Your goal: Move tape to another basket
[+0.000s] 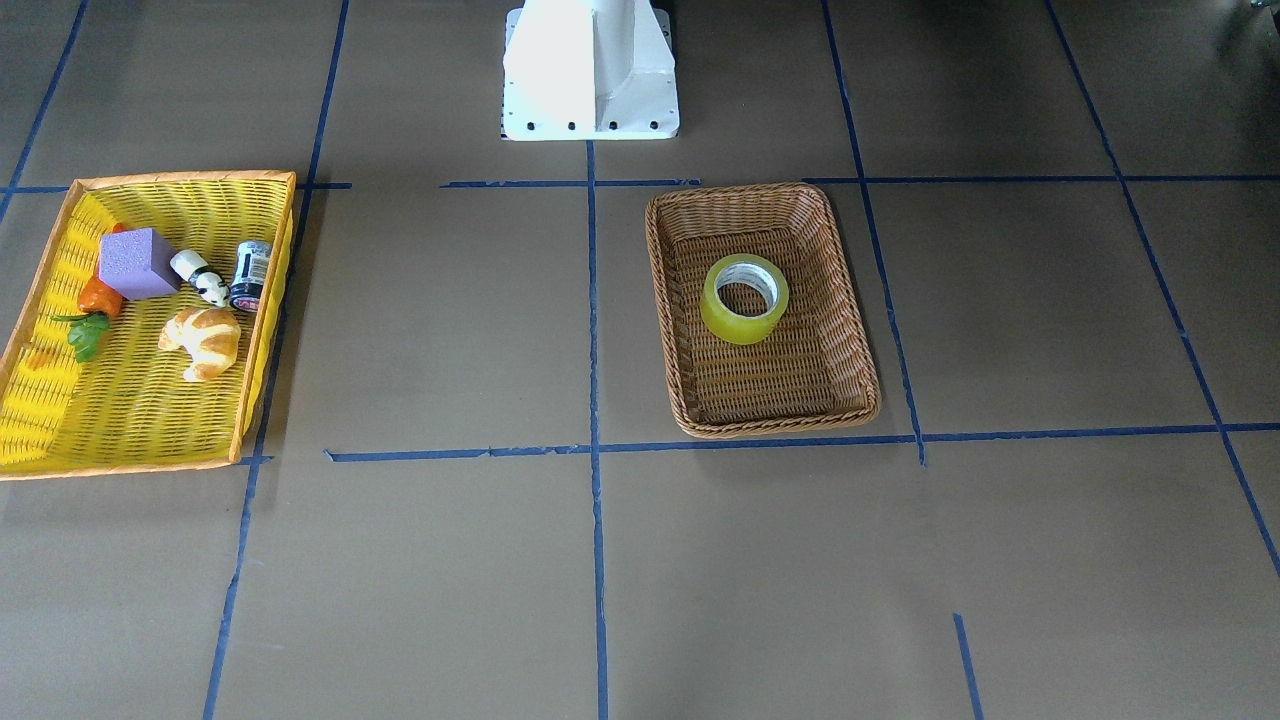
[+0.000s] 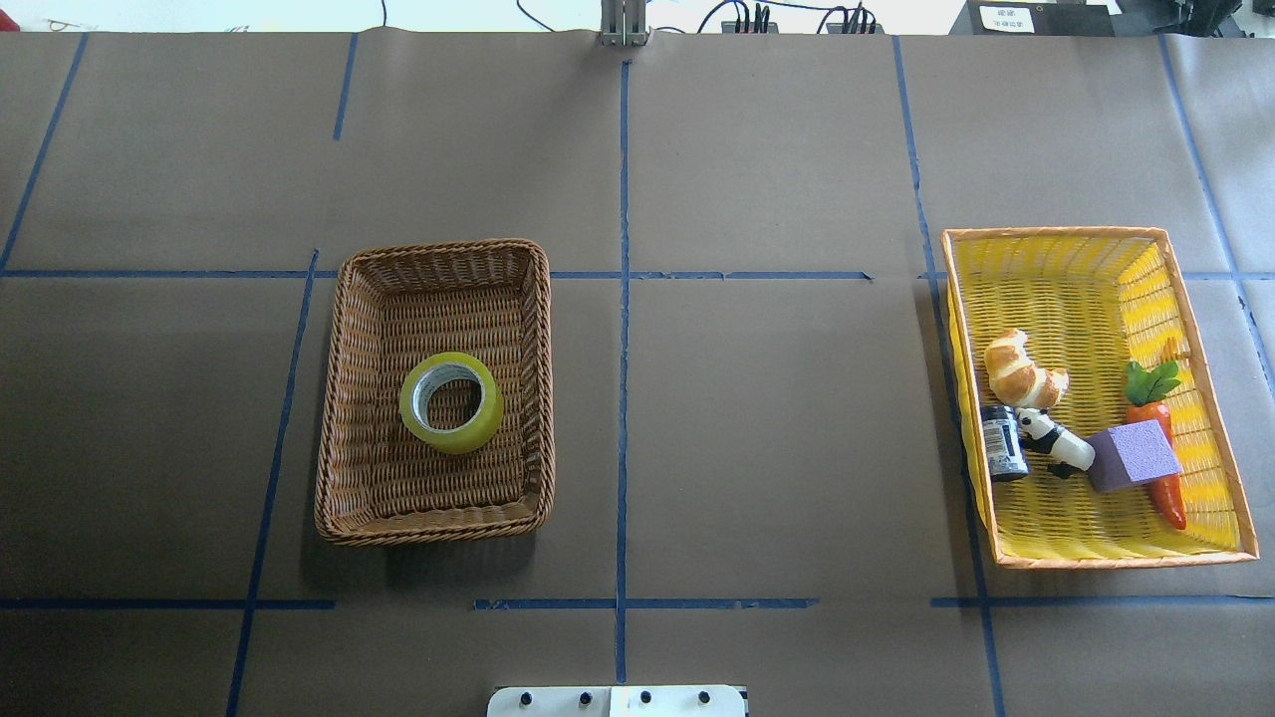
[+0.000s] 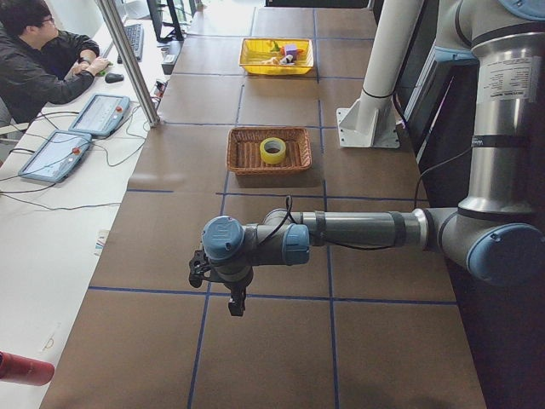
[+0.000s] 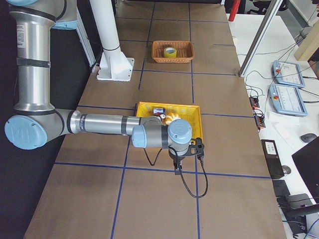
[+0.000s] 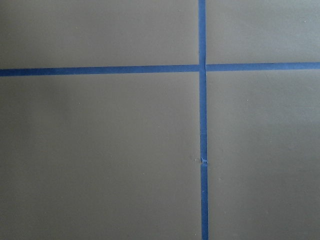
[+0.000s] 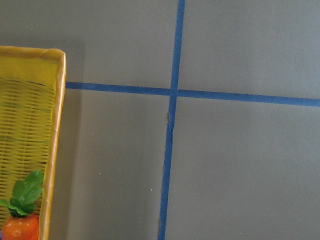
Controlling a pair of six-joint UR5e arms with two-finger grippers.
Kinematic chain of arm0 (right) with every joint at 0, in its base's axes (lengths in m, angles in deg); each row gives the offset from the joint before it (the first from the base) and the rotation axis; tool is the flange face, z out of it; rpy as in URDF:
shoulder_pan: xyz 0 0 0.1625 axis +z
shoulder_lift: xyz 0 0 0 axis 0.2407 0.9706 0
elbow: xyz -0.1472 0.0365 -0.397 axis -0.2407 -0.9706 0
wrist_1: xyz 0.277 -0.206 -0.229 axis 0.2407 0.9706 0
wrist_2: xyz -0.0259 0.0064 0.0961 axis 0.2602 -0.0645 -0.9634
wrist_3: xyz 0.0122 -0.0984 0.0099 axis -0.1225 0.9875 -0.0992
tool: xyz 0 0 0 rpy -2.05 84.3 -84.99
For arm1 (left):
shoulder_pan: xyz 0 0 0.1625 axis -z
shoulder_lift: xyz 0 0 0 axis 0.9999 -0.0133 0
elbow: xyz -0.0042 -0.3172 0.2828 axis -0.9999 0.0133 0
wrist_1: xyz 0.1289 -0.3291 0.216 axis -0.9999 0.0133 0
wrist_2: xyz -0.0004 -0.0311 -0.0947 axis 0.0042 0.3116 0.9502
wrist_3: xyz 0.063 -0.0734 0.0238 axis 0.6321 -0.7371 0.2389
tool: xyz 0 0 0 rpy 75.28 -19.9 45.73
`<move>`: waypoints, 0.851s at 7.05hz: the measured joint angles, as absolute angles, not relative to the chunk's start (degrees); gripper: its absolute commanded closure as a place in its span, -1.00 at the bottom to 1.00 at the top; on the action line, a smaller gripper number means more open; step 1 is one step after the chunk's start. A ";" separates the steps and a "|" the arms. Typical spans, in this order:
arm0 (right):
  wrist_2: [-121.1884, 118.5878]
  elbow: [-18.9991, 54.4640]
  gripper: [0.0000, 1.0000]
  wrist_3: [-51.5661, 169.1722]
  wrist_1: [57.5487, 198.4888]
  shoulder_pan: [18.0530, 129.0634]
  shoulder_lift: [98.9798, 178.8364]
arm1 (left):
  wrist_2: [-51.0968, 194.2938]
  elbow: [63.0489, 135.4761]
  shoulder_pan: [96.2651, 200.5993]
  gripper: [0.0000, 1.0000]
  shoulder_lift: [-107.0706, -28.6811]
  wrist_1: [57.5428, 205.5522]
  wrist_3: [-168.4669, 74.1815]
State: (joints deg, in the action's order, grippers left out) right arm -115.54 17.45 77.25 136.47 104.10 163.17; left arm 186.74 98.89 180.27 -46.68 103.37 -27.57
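The tape, a yellow-green roll with a pale core, lies flat in the middle of the brown wicker basket on the robot's left half of the table. It also shows in the front view, inside the same basket. Neither gripper shows in the overhead or front view. My left gripper appears only in the left side view, far from the basket, near the table's end. My right gripper appears only in the right side view, just beyond the yellow basket. Both are open.
A yellow basket with an orange rim on the robot's right half holds a croissant, a carrot, a purple block, a panda figure and a small can. The robot's white base stands at the table's edge.
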 measured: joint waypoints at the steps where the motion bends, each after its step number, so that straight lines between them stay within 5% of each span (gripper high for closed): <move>1: -115.47 17.23 -1.00 77.37 136.47 104.10 163.06 | 186.71 98.95 180.29 -1.00 -46.74 103.30 -27.57; 6: -115.59 17.36 -1.00 76.83 136.86 104.10 162.72 | 186.72 98.98 180.33 -1.00 -46.87 103.25 -27.58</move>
